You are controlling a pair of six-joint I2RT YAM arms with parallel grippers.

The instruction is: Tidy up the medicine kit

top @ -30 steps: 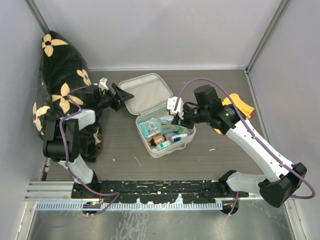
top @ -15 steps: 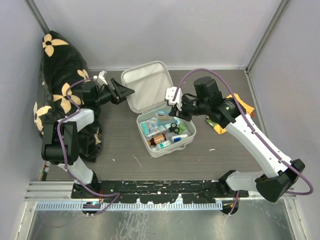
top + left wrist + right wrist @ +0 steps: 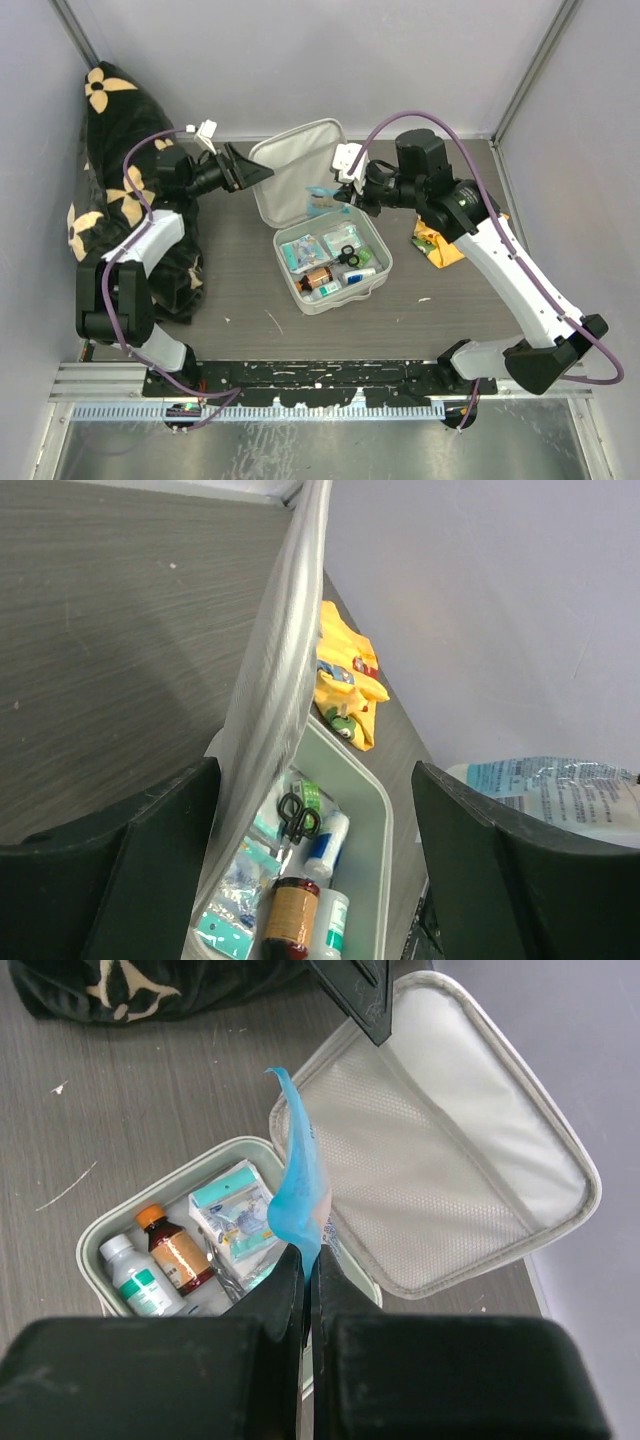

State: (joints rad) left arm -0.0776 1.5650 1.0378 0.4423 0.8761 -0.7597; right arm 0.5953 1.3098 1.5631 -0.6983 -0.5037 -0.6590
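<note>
Medicine kit (image 3: 295, 185) lid sits between left end effector's (image 3: 258, 176) parted jaws; right end effector (image 3: 308, 1260) pinches blue packet (image 3: 298, 1185); I'd lower it flat.

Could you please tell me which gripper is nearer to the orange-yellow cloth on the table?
Right. The right gripper, shut on a blue packet, hangs over the open medicine kit, apart from the cloth; the left gripper is at the lid's left edge, left of the kit.

Black floral fabric (image 3: 120, 150), perhaps bag, far left; orange-yellow cloth (image 3: 436, 248) right, on table (image 3: 240, 285).
</note>
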